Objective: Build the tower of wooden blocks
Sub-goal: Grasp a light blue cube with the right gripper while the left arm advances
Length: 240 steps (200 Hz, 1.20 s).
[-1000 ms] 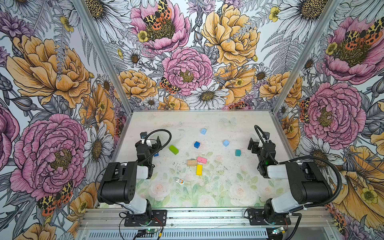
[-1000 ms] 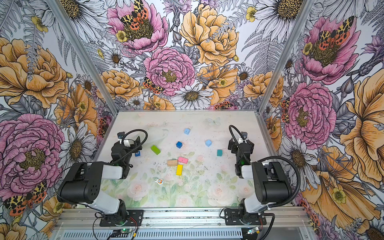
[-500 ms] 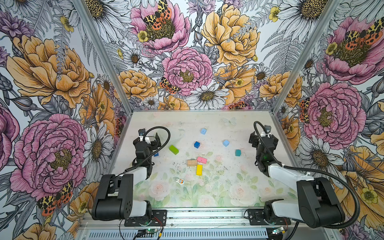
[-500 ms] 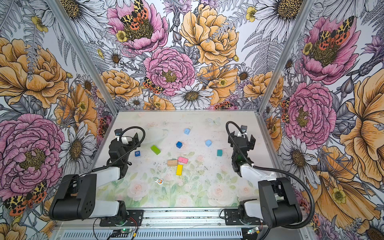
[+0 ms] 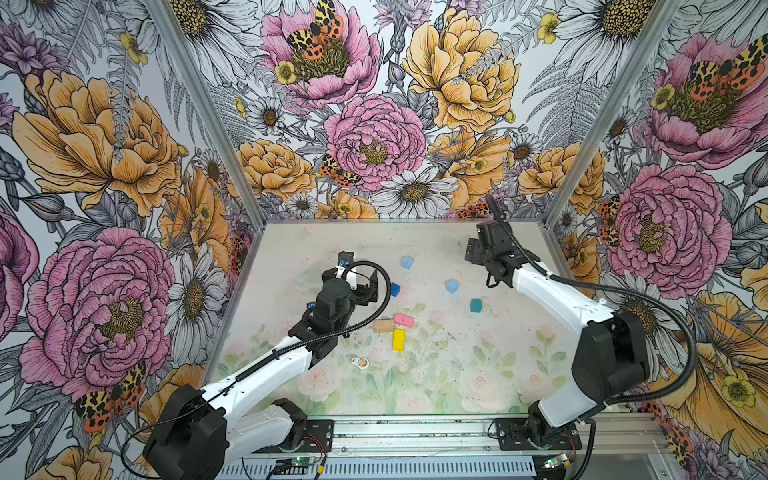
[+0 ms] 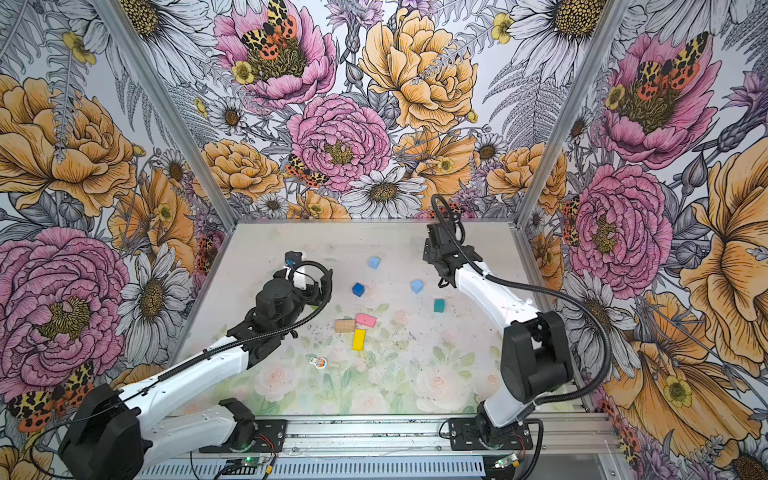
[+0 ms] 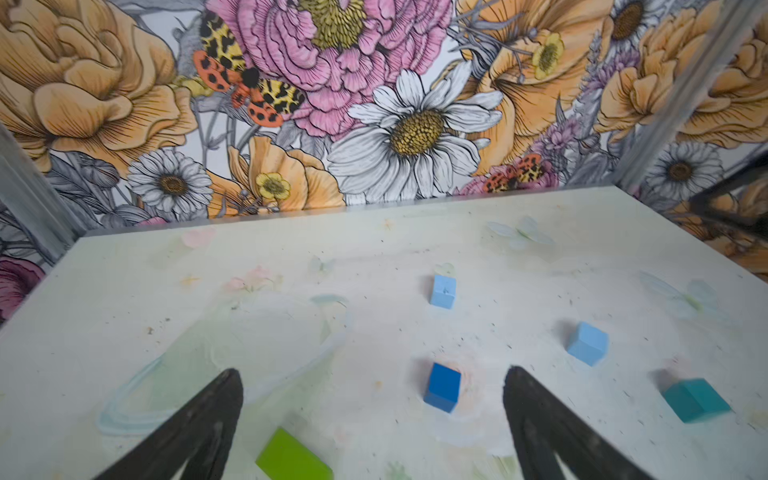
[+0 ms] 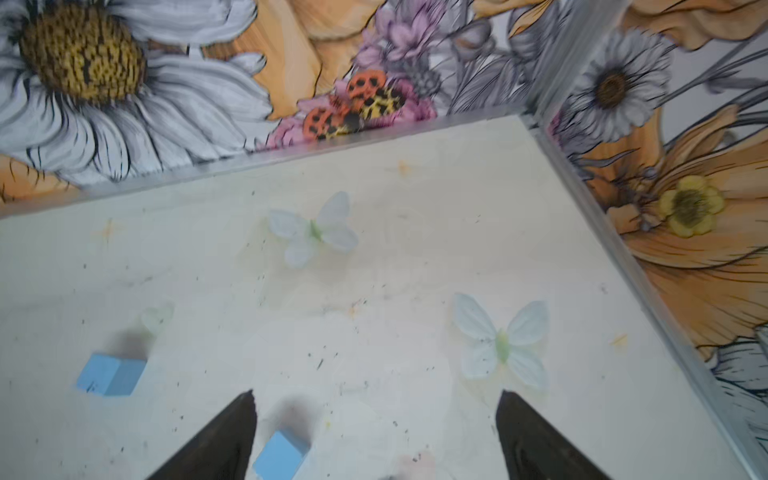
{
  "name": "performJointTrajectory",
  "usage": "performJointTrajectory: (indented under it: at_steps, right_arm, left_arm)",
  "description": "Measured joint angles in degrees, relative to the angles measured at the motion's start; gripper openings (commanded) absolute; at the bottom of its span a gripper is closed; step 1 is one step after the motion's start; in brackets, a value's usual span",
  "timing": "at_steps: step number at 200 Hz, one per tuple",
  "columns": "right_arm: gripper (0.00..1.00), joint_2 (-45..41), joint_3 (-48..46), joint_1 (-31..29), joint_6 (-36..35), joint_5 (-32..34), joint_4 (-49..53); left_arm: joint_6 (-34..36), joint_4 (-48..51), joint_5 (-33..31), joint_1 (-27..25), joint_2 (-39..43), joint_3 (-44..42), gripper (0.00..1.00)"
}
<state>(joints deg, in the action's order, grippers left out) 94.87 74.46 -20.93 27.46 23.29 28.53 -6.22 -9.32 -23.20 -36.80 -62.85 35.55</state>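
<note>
The wood blocks lie singly on the table; no tower is in view. In both top views I see two light blue cubes [image 5: 407, 262] [image 5: 451, 286], a dark blue cube [image 6: 358, 289], a teal cube [image 5: 476, 305], and bare-wood [image 5: 383, 325], pink [image 5: 404, 319] and yellow [image 5: 398, 339] bricks close together. My left gripper [image 7: 372, 369] hangs open above the table, with the green brick [image 7: 293, 457] and the dark blue cube [image 7: 443, 386] lying between its fingers' lines. In the top views that arm covers the green brick. My right gripper [image 8: 376, 392] is open and empty, high near the back right, with a light blue cube [image 8: 280, 457] beside one finger.
A small round sticker-like piece [image 5: 359, 362] lies nearer the front. Flowered walls close in the table's left, back [image 7: 374, 199] and right sides. A metal rail [image 5: 415, 432] with both arm bases runs along the front.
Both arms have risen from their folded places at the table's sides. The left one has reached in over the green brick; the right one has lifted toward the back right.
</note>
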Motion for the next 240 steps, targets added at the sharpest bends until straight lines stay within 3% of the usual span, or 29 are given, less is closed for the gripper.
performJointTrajectory:
  at_steps: [38,77,138,240]
  right_arm:
    - [0.79,12.79,10.43,-7.63,5.27,-3.48,6.67]
    - [0.76,23.47,22.10,-11.67,9.25,-4.31,8.48]
    - [0.71,35.76,35.58,-12.55,15.32,-5.84,10.36]
    - [0.61,48.37,52.28,-13.14,20.81,-7.52,15.26]
  left_arm:
    - [-8.94,7.06,-2.14,-3.10,7.48,-4.26,0.99]
    - [-14.36,10.29,-2.56,-4.39,13.90,-7.98,0.99]
    - [-16.39,13.81,-2.97,-4.50,16.02,-8.26,0.99]
    - [-16.35,14.03,-2.97,-4.50,16.28,-9.18,0.99]
